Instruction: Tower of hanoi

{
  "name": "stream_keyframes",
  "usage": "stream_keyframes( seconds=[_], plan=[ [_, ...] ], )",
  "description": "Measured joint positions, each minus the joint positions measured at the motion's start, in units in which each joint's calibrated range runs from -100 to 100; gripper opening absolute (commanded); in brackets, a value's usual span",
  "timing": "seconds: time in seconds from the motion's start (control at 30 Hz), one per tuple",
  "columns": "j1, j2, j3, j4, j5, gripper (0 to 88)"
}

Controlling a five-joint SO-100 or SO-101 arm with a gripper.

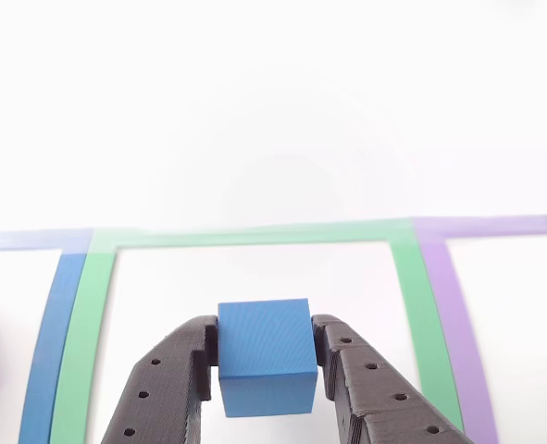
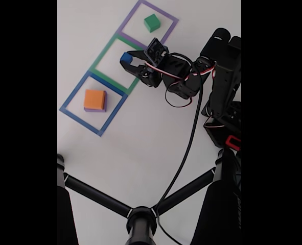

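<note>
My gripper (image 1: 266, 365) pinches the blue block (image 1: 265, 356) over the green taped square (image 1: 412, 277), mid-table. I judge it best to keep the squeeze firm and level while carrying it toward the green block (image 2: 151, 22).

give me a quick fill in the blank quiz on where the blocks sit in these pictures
1. The gripper is shut on the ____ block.
2. The green block sits alone inside the ____ taped square.
3. The orange block rests on top of the ____ block.
4. The orange block's stack stands inside the ____ taped square.

Missing words: blue; purple; purple; blue
</note>
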Motion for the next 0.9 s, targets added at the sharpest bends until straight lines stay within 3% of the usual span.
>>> stream_keyframes(
  seconds=[0.37, 0.6, 0.9],
  plan=[
    [0.2, 4.0, -2.1, -1.6, 0.0, 8.1],
    [0.2, 4.9, -2.2, -1.8, 0.0, 18.4],
    [0.7, 4.6, -2.2, -1.4, 0.2, 18.5]
  ],
)
